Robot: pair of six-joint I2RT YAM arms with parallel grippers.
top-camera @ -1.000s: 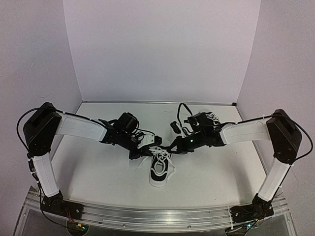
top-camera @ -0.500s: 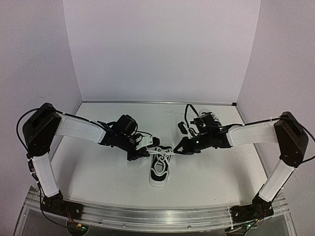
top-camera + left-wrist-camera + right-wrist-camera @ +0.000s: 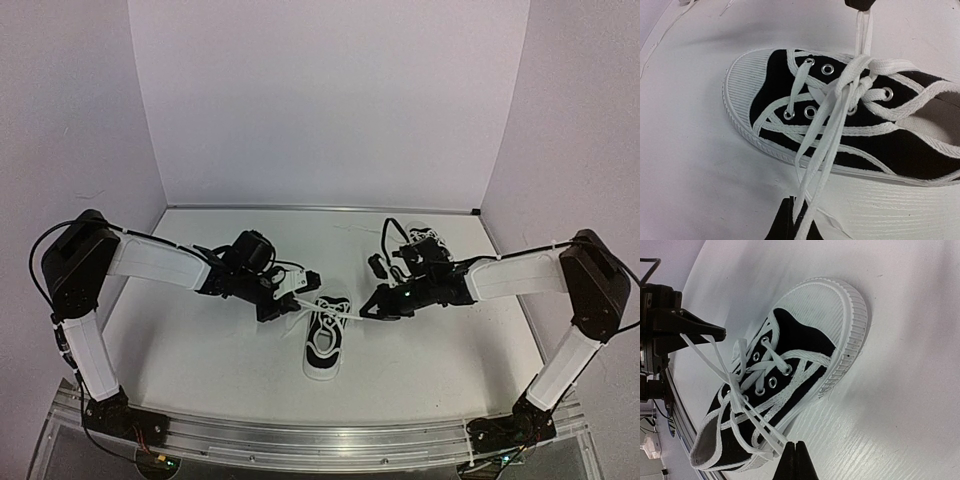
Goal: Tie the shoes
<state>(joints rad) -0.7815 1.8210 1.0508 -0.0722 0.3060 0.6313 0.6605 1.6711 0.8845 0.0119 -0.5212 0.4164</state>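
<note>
One of the shoes point(image 3: 325, 348), black with a white sole and toe cap, lies mid-table with its toe away from the arms' bases. Its white laces point(image 3: 335, 316) cross in a knot over the tongue and stretch out to both sides. My left gripper point(image 3: 296, 305) is shut on the lace strands left of the shoe; in the left wrist view they run down from the knot point(image 3: 860, 82) into the closed tips point(image 3: 796, 212). My right gripper point(image 3: 366, 311) is shut on the strands at the right point(image 3: 796, 447). The other shoe point(image 3: 427, 243) lies behind the right arm, partly hidden.
White walls close the table on the left, back and right. The arms' bases stand on a metal rail point(image 3: 320, 440) at the near edge. The right arm's forearm point(image 3: 500, 275) reaches across in front of the far shoe.
Both grippers have drawn apart, left one leftward and right one rightward, pulling the laces taut and the knot tighter over the shoe.
</note>
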